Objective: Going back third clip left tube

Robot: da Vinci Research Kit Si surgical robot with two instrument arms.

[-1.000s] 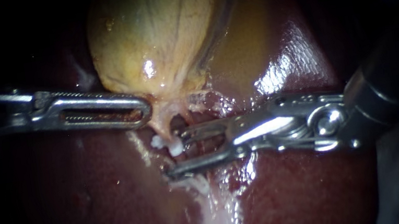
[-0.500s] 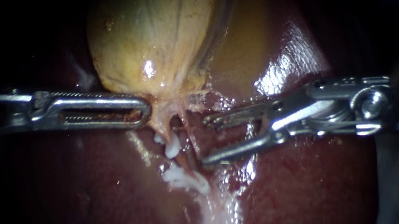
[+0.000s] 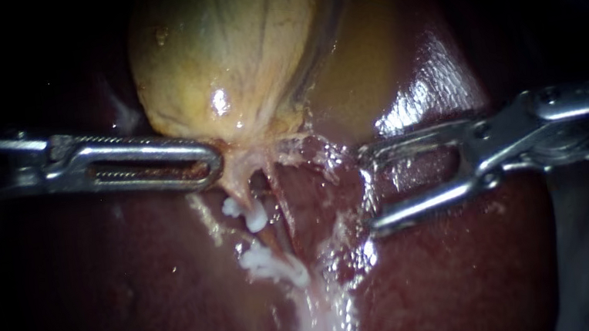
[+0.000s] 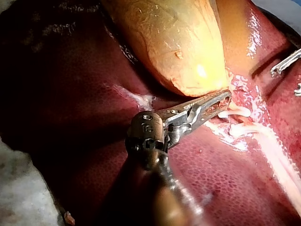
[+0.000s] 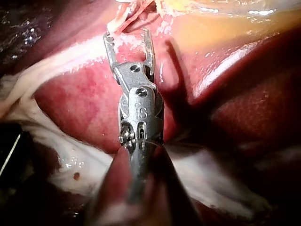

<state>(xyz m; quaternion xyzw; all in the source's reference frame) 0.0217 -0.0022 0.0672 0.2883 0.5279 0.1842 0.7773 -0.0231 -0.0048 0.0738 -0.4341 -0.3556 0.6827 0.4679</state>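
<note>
The yellow gallbladder (image 3: 230, 50) lies on the dark red liver (image 3: 452, 282). My left instrument (image 3: 215, 163) comes in level, its jaws shut on the gallbladder's neck; the left wrist view shows the same grip (image 4: 225, 97). Below the neck two thin tubes run down. The left tube (image 3: 240, 191) carries a white clip (image 3: 254, 215), and a second white clip (image 3: 272, 264) sits lower. My right instrument (image 3: 373, 191) stands to the right of the tubes, its jaws open and empty, apart from the tissue. In the right wrist view its jaws (image 5: 128, 36) are spread just short of the tubes (image 5: 126, 15).
Pale wet tissue (image 3: 322, 325) runs down the liver below the clips. The liver surface (image 3: 426, 83) shines beside the gallbladder. My right instrument's jaw tips (image 4: 283, 65) show past the tubes in the left wrist view.
My right instrument has drawn back to the right, away from the left tube, with its jaws open. The white clips now show uncovered. My left instrument has held still.
</note>
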